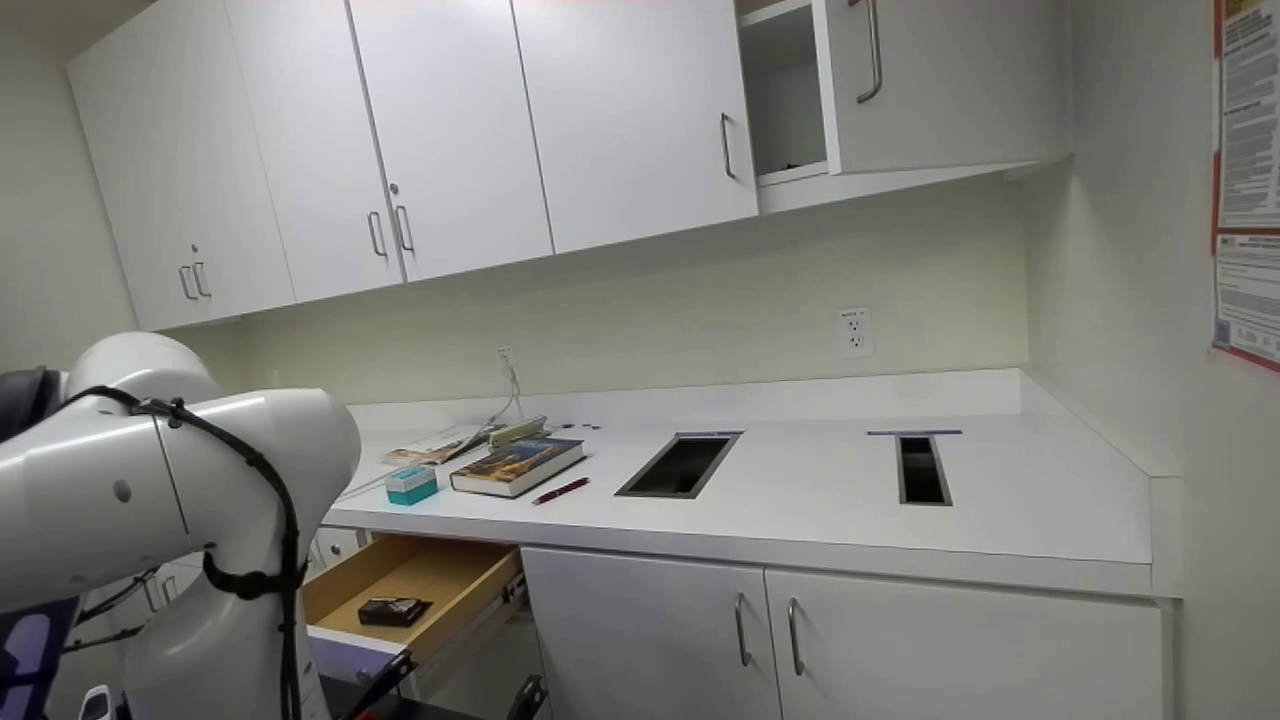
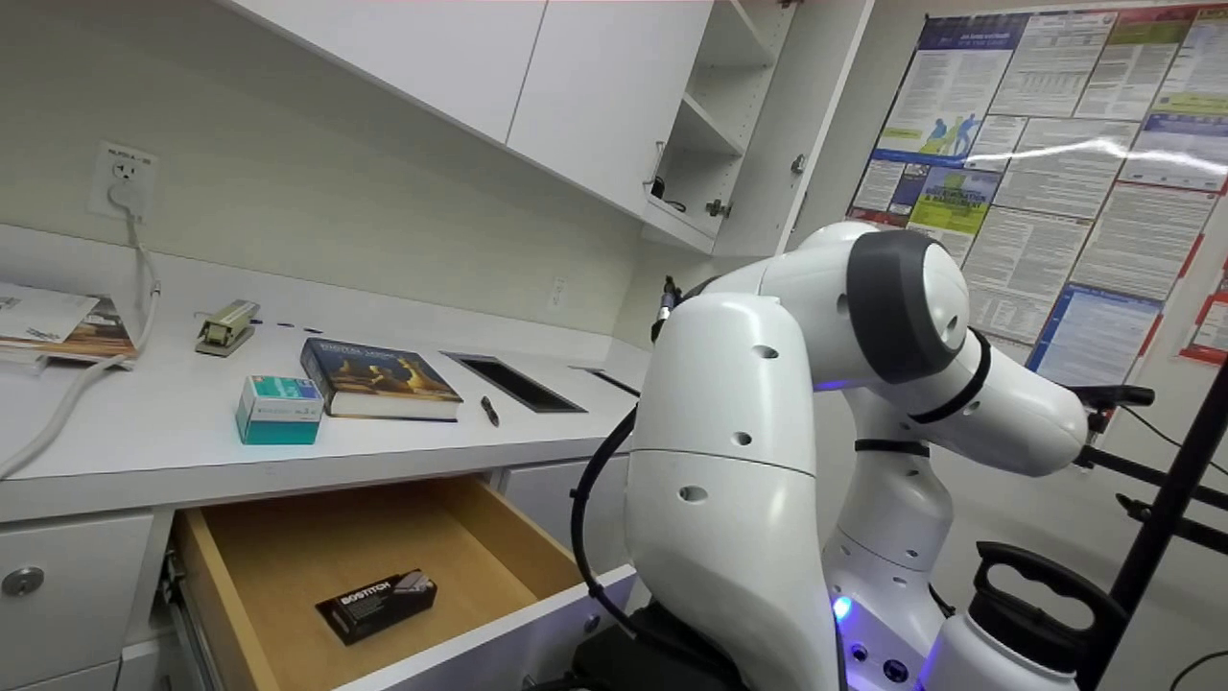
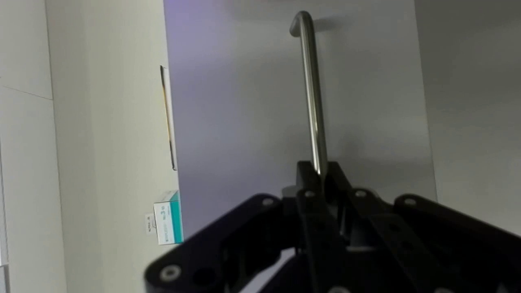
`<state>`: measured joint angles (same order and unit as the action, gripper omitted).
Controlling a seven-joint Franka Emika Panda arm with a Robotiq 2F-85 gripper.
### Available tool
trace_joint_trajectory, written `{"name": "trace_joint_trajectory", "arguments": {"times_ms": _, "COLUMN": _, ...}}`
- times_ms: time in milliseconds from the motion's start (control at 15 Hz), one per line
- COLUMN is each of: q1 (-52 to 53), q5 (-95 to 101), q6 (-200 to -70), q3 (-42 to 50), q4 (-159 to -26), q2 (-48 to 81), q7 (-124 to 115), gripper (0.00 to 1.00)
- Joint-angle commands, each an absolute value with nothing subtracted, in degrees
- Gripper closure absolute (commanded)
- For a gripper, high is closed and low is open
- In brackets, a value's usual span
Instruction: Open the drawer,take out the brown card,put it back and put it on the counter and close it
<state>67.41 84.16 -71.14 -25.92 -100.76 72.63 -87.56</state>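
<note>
The drawer [image 1: 475,598] is pulled out below the counter [image 1: 800,515]; both also show in an exterior view, the drawer [image 2: 225,600] and the counter [image 2: 384,459]. The brown card [image 2: 379,603] appears as a small dark box marked BOSTITCH. It lies flat on the drawer's wooden floor and shows in an exterior view too [image 1: 393,611]. In the wrist view the white drawer front [image 3: 248,101] fills the middle, with its silver bar handle [image 3: 311,89]. My gripper [image 3: 320,173] is closed around one end of this handle. The brown card is hidden in the wrist view.
On the counter are a book [image 1: 517,467], a teal-and-white box [image 1: 411,485], a pen [image 1: 561,491], a stapler [image 2: 227,327] and papers with a white cable. Two dark cutouts [image 1: 683,467] open the surface. An upper cabinet door [image 1: 950,90] stands ajar.
</note>
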Motion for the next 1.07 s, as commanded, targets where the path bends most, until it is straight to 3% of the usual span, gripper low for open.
{"name": "trace_joint_trajectory", "arguments": {"times_ms": 0, "q1": 66.9, "q5": 77.1, "q6": -69.8, "q3": -27.1, "q4": -108.8, "q2": 69.2, "q7": -93.3, "gripper": 0.97}}
{"name": "trace_joint_trajectory", "arguments": {"times_ms": 133, "q1": 67.3, "q5": 77.3, "q6": -70.1, "q3": -27.1, "q4": -109.2, "q2": 68.8, "q7": -92.9, "gripper": 0.97}}
{"name": "trace_joint_trajectory", "arguments": {"times_ms": 200, "q1": 67.6, "q5": 77.4, "q6": -70.0, "q3": -26.9, "q4": -109.2, "q2": 68.6, "q7": -92.5, "gripper": 0.74}}
{"name": "trace_joint_trajectory", "arguments": {"times_ms": 267, "q1": 68.0, "q5": 77.4, "q6": -69.8, "q3": -26.6, "q4": -109.3, "q2": 68.1, "q7": -92.2, "gripper": 0.63}}
{"name": "trace_joint_trajectory", "arguments": {"times_ms": 800, "q1": 66.2, "q5": 73.8, "q6": -72.2, "q3": -29.3, "q4": -120.1, "q2": 56.9, "q7": -92.8, "gripper": 0.03}}
{"name": "trace_joint_trajectory", "arguments": {"times_ms": 1000, "q1": 62.1, "q5": 74.7, "q6": -78.9, "q3": -32.3, "q4": -125.6, "q2": 50.6, "q7": -91.8, "gripper": 0.0}}
